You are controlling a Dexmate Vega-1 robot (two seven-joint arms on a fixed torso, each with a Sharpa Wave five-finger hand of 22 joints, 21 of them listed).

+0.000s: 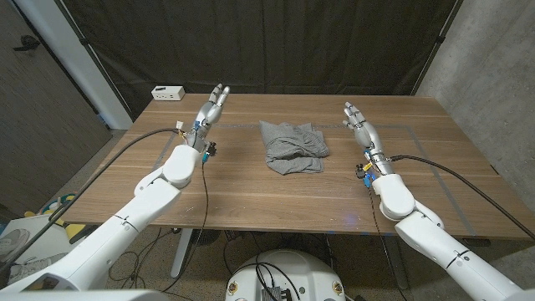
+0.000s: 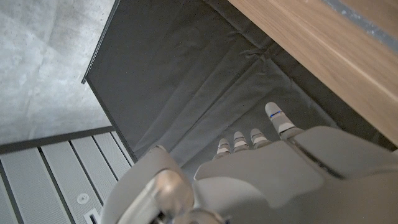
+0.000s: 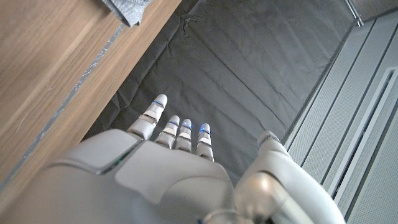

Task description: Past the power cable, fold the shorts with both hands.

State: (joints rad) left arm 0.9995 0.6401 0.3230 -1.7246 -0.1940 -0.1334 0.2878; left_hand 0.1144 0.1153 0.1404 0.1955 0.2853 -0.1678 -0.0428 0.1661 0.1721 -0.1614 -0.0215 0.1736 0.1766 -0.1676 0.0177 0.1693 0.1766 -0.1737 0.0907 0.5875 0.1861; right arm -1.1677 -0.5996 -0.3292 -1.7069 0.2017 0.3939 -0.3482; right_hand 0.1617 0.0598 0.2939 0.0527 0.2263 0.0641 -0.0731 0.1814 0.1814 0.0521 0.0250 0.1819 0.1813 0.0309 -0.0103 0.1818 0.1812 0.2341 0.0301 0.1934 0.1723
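Observation:
Grey shorts (image 1: 293, 146) lie crumpled in a heap on the middle of the wooden table (image 1: 251, 196). My left hand (image 1: 212, 106) is held up over the table's far left part, fingers straight and apart, holding nothing, well to the left of the shorts. My right hand (image 1: 358, 119) is raised at the right of the shorts, fingers extended, empty, a short gap from the cloth. In the left wrist view my left hand (image 2: 261, 168) points at the dark curtain. In the right wrist view my right hand (image 3: 168, 162) does the same, with a corner of the shorts (image 3: 126, 9) on the table.
A white power strip (image 1: 168, 93) sits at the table's far left corner. Faint tape lines mark a rectangle on the table around the shorts. A dark curtain (image 1: 276, 42) hangs behind the table. Black cables run along both arms.

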